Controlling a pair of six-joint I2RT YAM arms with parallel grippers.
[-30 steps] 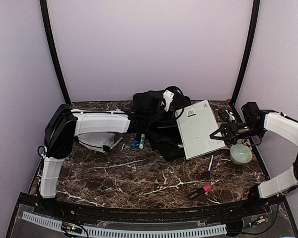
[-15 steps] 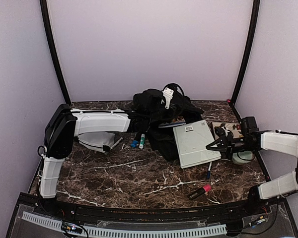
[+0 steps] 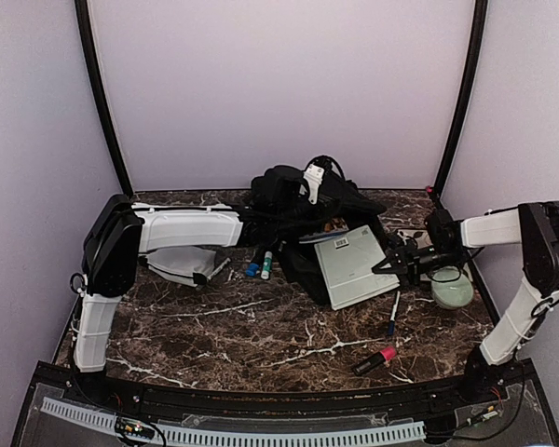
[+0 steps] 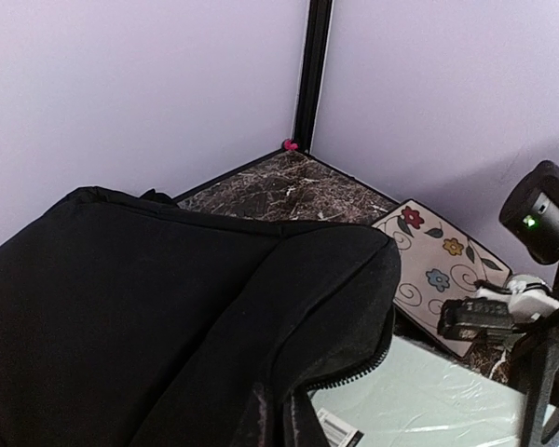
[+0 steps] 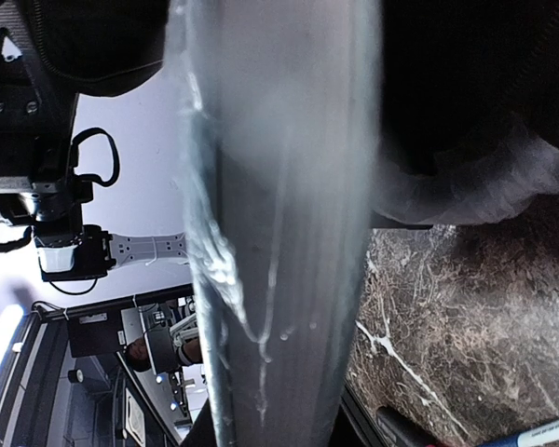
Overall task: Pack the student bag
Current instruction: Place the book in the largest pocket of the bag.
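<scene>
**Sliding the book into the bag**

The black bag (image 3: 293, 200) sits at 12 o'clock on the table (image 3: 261, 326). Its mouth faces 3 o'clock. The left arm (image 3: 186, 231) reaches into it from 9 o'clock. The left gripper is pinched all the way closed. It looks like it lifts the top flap, because the zip edge (image 4: 354, 363) hangs up over the book.

The right gripper (image 3: 389, 264) is closed tight on the 3 o'clock side of the pale green book (image 3: 349, 265). The book lies tilted at 2 o'clock, with its far corner right at the bag's mouth.

To do this well, I think the right arm should push the book slow and flat toward 10 o'clock. The corner should go first, low under the zip. The left side should hold the flap high so the book does not catch. It should let go only when most of the book is inside.

Some things are hard to see. Black cloth hides the left fingers, so I cannot see what bit they pinch. The right wrist view is so close that the book's side (image 5: 279, 233) is a blurry band. I cannot tell how far in the book is. A flowered card (image 4: 438, 270) lies just beside the book, and I cannot tell what it is.
</scene>
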